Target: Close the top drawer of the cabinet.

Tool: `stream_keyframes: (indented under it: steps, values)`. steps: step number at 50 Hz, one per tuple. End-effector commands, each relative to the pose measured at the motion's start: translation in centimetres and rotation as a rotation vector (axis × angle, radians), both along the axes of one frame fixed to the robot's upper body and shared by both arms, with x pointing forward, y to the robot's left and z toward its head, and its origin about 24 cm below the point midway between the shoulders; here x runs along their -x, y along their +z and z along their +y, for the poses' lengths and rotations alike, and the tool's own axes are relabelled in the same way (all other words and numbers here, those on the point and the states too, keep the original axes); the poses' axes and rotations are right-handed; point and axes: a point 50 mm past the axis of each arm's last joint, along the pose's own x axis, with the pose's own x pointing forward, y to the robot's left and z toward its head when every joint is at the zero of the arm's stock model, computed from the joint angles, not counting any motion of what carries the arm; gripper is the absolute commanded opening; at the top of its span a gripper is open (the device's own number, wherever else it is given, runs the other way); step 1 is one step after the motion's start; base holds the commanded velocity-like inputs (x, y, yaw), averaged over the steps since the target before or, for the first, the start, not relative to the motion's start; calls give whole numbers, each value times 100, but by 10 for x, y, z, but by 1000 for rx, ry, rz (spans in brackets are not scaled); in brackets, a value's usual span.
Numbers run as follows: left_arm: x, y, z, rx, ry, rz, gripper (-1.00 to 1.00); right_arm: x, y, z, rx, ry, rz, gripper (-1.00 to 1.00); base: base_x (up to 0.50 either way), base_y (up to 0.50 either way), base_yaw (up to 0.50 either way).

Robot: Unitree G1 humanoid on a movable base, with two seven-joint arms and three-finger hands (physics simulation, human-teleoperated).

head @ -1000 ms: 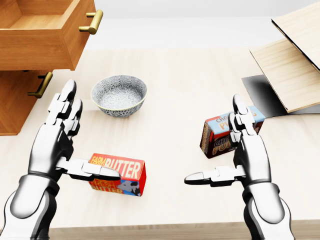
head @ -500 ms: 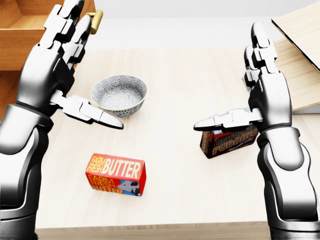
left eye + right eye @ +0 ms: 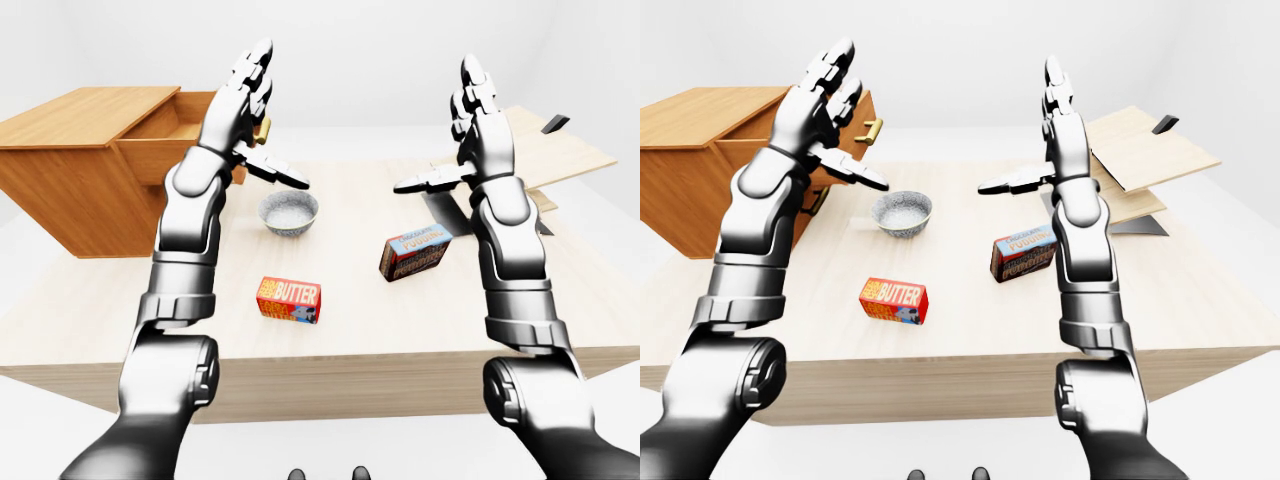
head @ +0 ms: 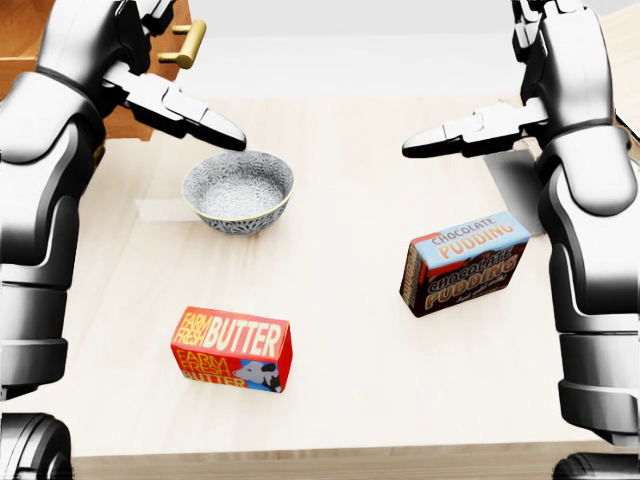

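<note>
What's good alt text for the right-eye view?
Both robot hands, left hand and right hand, are raised open above a light table; the wooden cabinet at left has its top drawer pulled out. A bowl, butter box and pudding box sit on the table.

"FARM FRESH BUTTER" in white and yellow letters on the top face of a red butter box [image 4: 232,349], low in the head view, below the left hand [image 4: 160,95] and nearer that hand than the right; the same words again on its side face, partly cut off. "CHOCOLATE PUDDING" on the blue top of a brown pudding box [image 4: 464,262], directly beneath the right hand [image 4: 500,125]; repeated in larger letters on its dark side face. No other legible writing anywhere.
</note>
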Motion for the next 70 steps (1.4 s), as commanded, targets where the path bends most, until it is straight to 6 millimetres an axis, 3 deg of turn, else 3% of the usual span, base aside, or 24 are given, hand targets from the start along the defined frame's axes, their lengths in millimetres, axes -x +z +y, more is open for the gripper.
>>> stream_keyframes:
  steps: [1,8,27,40,70]
  values:
    - [-27,17,1,-24,43,104,100,-29,22,-9,28,-54,70,100,0,0,0]
    - [-21,19,-1,-24,29,65,100,-34,33,-9,14,-60,69,100,0,0,0]
    - [-1,23,-1,-9,2,-46,100,-30,25,-6,45,-42,73,100,0,5,0]
    - [-2,24,-1,-4,0,-46,100,-28,29,-8,22,-45,49,100,0,50,0]
    - [-1,24,-2,-15,-9,-47,100,-24,30,-10,15,-34,30,100,8,0,0]
